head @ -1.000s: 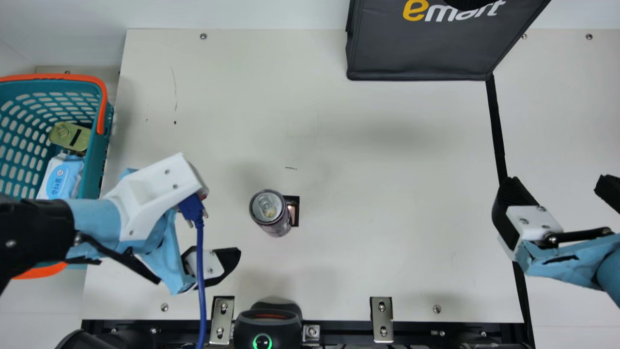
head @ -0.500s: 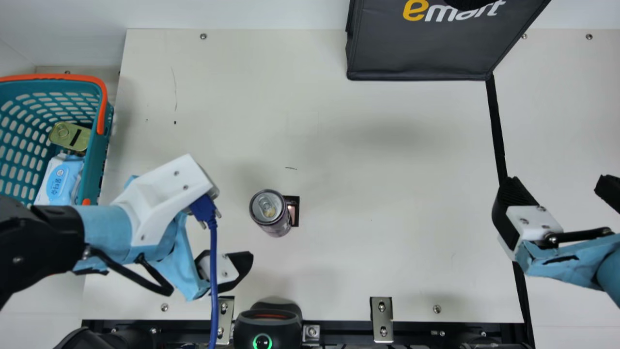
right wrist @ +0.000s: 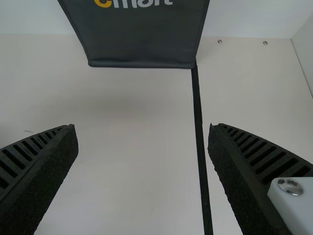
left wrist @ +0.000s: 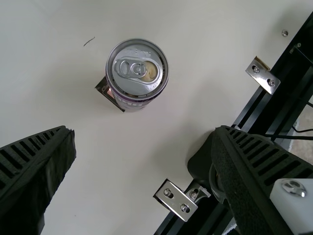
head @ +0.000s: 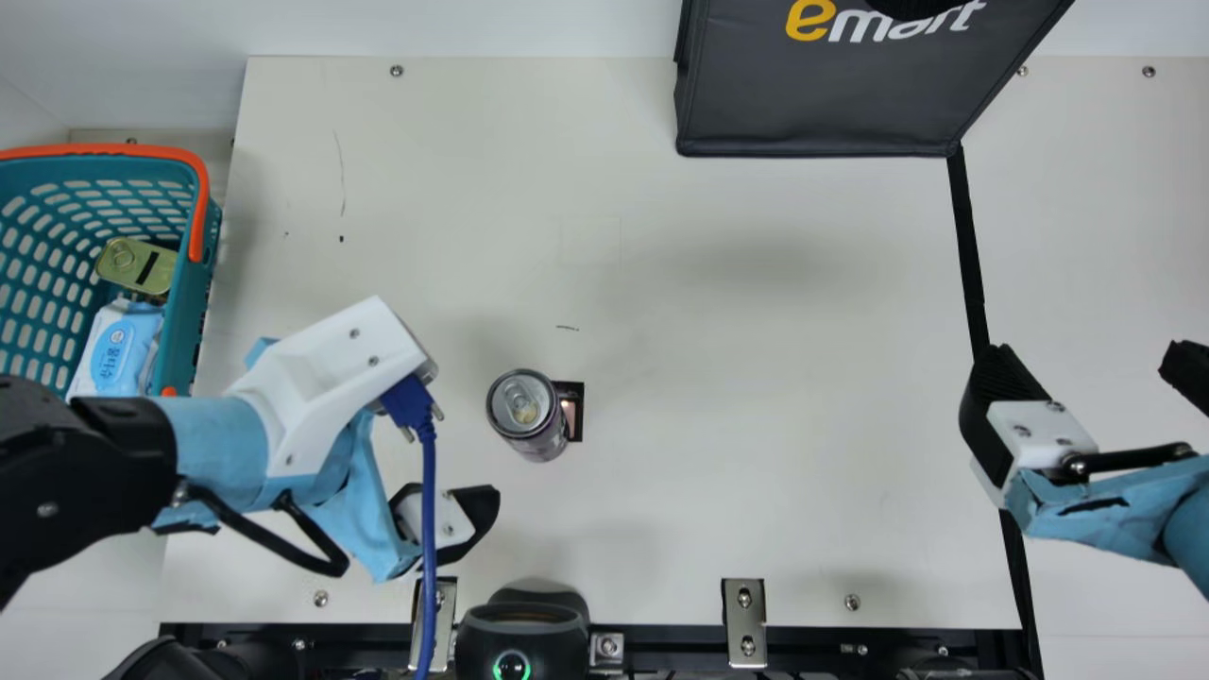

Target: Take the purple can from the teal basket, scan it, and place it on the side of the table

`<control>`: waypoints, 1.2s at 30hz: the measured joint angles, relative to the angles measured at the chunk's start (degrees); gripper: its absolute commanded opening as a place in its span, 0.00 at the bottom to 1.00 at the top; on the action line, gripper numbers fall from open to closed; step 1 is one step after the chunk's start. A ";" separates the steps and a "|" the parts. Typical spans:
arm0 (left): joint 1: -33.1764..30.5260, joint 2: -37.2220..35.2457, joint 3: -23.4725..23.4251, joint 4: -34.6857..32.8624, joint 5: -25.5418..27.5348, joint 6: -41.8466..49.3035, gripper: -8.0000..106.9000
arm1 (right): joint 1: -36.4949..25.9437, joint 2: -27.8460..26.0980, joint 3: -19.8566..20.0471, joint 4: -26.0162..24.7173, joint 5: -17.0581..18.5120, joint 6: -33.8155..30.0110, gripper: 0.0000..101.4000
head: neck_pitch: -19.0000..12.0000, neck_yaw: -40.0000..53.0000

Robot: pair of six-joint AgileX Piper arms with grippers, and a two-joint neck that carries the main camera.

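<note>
Well, purple can [head: 529,416], long axis vertical, lid [head: 521,402] up

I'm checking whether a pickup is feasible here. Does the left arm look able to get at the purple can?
Probably yes: the left gripper is open, the purple can stands upright on the table just beyond its fingertips, and I see nothing between them.

High downward main view, nearer left wrist view, both sharing can [head: 525,414]

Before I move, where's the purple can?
In the main view, the purple can stands upright left of centre, against the small dark square, above the scanner.
</note>
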 measured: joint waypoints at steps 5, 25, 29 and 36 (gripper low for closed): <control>-0.47 1.21 0.82 0.36 -1.73 0.93 0.85 | 0.00 0.00 0.00 0.00 0.00 0.00 0.94 | 0.00 0.00; -8.29 4.43 10.97 1.86 -20.99 2.19 0.85 | 0.00 0.00 0.00 0.00 -0.05 0.00 0.94 | 0.00 0.00; -8.85 5.22 11.79 2.68 -24.65 2.19 0.85 | 0.00 0.00 0.00 0.00 -0.05 0.00 0.94 | 0.00 0.00; -8.96 6.41 12.72 2.25 -28.41 3.53 0.62 | 0.00 0.00 0.00 0.00 -0.05 0.00 0.94 | 0.00 0.00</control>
